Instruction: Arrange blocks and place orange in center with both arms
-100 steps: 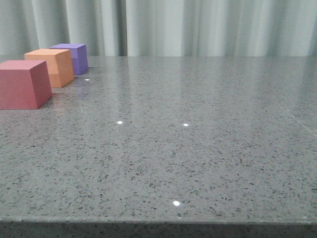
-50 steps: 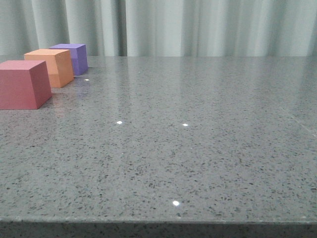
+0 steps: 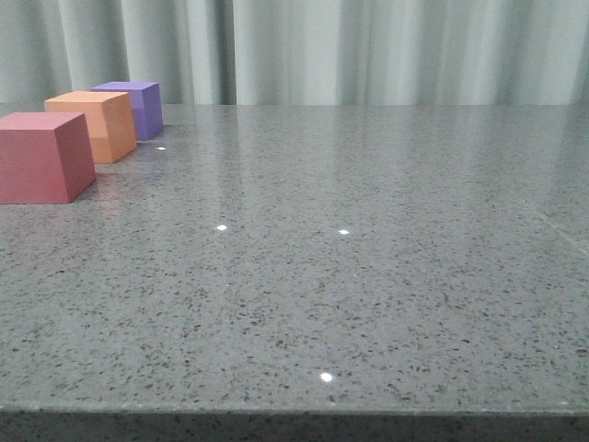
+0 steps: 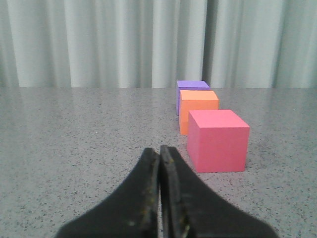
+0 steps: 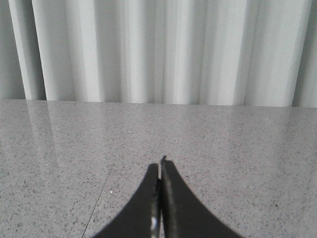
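While three cubes sit in a line at the table's far left, the orange cube lies between red cube and purple cube. Left gripper and right gripper are both closed, empty.

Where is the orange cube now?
In the front view the orange cube sits at the far left of the table, between the red cube in front and the purple cube behind.
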`<action>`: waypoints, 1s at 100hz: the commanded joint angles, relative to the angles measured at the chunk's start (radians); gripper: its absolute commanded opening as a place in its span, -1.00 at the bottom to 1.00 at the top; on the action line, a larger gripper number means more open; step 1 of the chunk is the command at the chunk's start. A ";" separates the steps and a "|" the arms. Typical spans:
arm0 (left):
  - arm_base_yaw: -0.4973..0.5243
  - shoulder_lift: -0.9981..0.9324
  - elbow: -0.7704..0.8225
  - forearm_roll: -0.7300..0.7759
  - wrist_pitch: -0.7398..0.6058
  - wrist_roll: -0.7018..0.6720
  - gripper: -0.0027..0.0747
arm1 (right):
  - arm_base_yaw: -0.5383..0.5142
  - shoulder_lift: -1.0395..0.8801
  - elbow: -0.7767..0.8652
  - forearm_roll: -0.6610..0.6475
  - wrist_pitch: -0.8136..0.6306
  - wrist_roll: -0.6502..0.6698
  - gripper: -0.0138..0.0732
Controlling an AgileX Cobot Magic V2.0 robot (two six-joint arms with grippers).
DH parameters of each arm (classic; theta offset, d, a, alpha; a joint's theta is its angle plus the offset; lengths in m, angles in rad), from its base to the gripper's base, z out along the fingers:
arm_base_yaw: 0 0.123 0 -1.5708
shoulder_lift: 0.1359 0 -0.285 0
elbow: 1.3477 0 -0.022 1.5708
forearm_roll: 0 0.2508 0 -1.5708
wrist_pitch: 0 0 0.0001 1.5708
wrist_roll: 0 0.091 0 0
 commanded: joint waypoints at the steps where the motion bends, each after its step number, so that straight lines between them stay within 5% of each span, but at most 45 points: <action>1: 0.005 -0.035 0.043 -0.008 -0.082 -0.011 -0.98 | -0.004 -0.053 0.026 0.011 -0.095 -0.006 -0.84; 33: 0.005 -0.035 0.043 -0.008 -0.082 -0.011 -0.98 | -0.004 -0.074 0.151 0.030 -0.213 0.006 -0.84; 100: 0.005 -0.035 0.043 -0.008 -0.082 -0.011 -0.98 | -0.004 -0.074 0.150 0.030 -0.212 0.006 -0.84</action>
